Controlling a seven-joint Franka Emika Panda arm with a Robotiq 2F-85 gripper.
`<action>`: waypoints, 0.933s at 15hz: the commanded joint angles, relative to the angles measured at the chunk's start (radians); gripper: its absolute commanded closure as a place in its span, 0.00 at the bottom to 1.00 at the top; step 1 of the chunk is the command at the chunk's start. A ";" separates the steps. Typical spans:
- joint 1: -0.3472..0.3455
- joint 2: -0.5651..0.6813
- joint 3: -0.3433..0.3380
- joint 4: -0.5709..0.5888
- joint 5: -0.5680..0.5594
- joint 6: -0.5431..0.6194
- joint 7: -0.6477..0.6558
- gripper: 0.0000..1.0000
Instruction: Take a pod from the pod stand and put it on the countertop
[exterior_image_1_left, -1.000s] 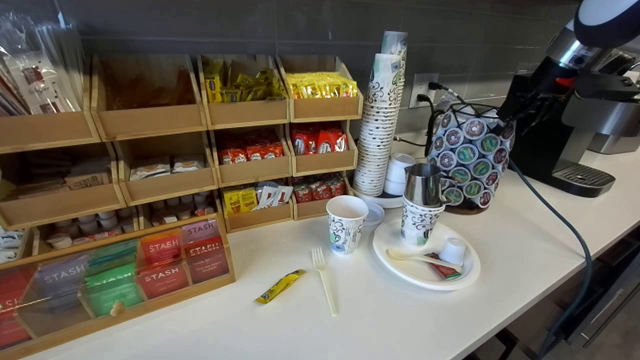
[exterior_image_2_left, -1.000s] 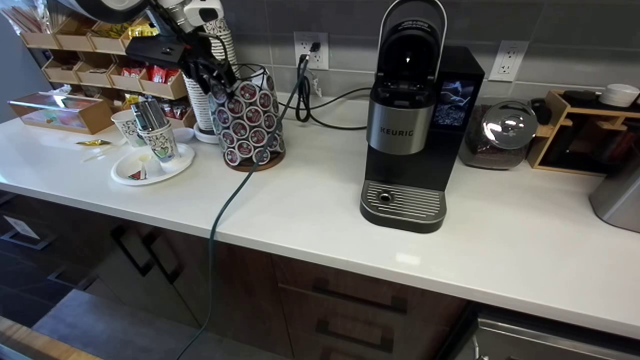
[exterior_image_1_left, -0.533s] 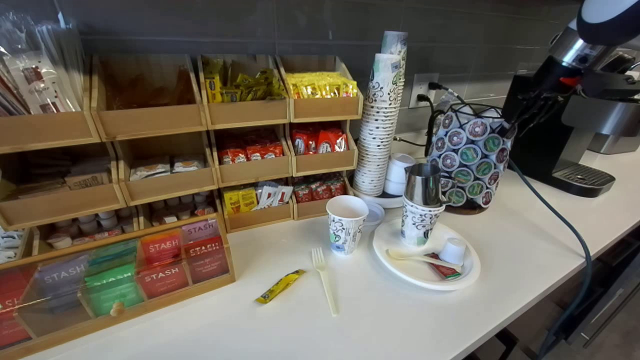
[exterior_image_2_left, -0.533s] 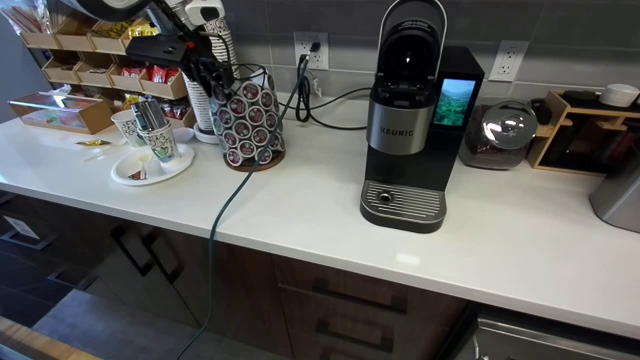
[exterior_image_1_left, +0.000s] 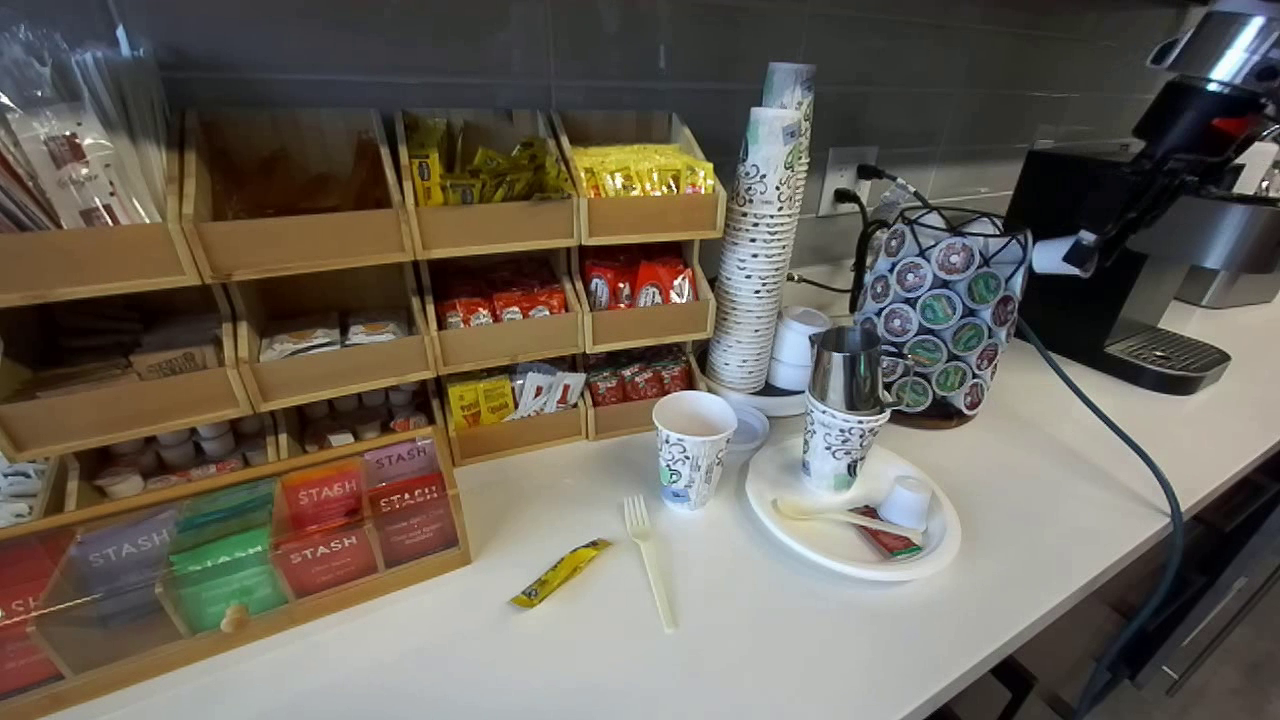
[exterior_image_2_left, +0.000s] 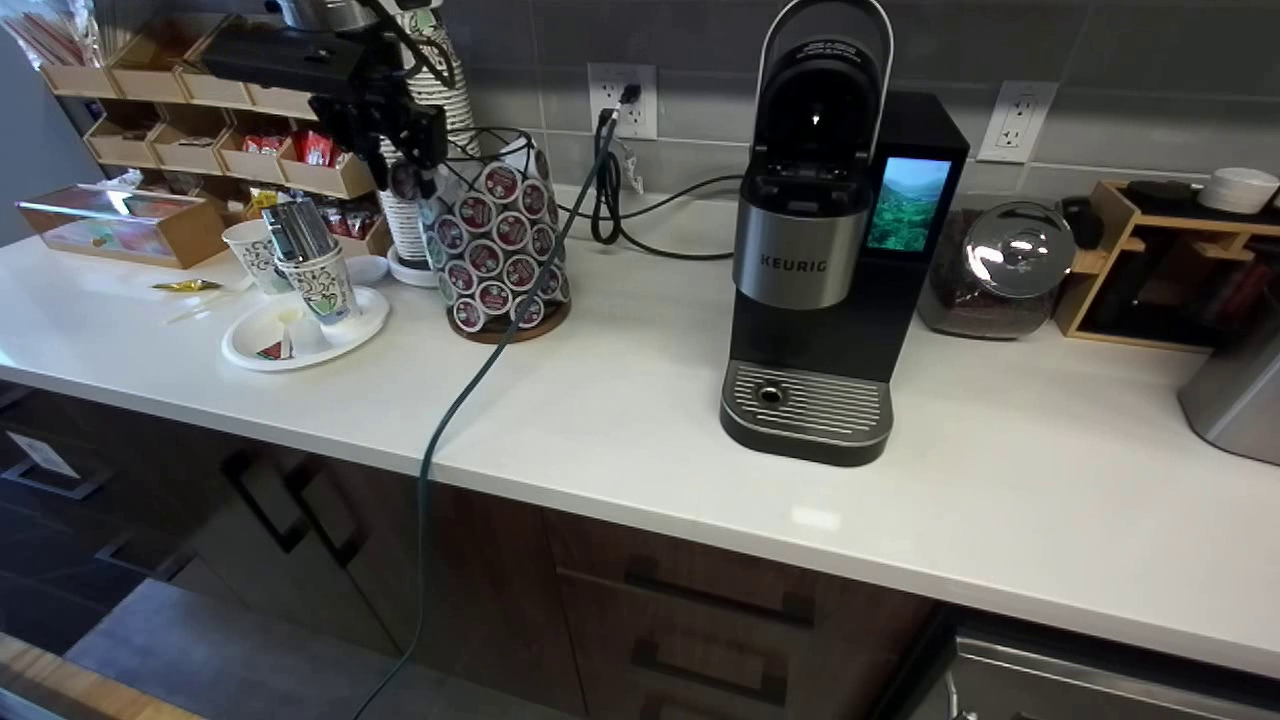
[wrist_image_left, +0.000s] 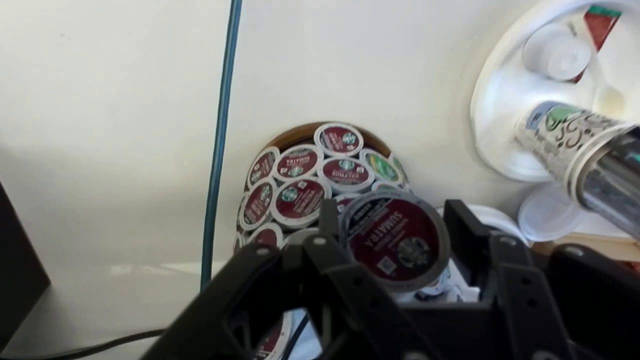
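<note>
Maroon-topped pod, cream countertop

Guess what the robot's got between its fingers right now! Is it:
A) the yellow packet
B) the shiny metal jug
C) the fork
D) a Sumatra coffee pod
D, because the wrist view shows the Sumatra coffee pod between the fingers, with its printed name readable.

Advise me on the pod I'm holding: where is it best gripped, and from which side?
I'd grip the pod across its round sides, fingers opposite each other, coming from the lid side. In the wrist view the flat lid faces the camera between them; in an exterior view the pale body juts out from the grip, which should leave that end free to meet the countertop.
</note>
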 joint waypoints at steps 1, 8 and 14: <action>0.007 -0.093 -0.026 -0.060 0.005 -0.187 -0.150 0.70; 0.077 0.029 0.058 -0.112 -0.086 -0.357 -0.055 0.70; 0.149 0.273 0.158 -0.033 -0.365 -0.259 0.310 0.70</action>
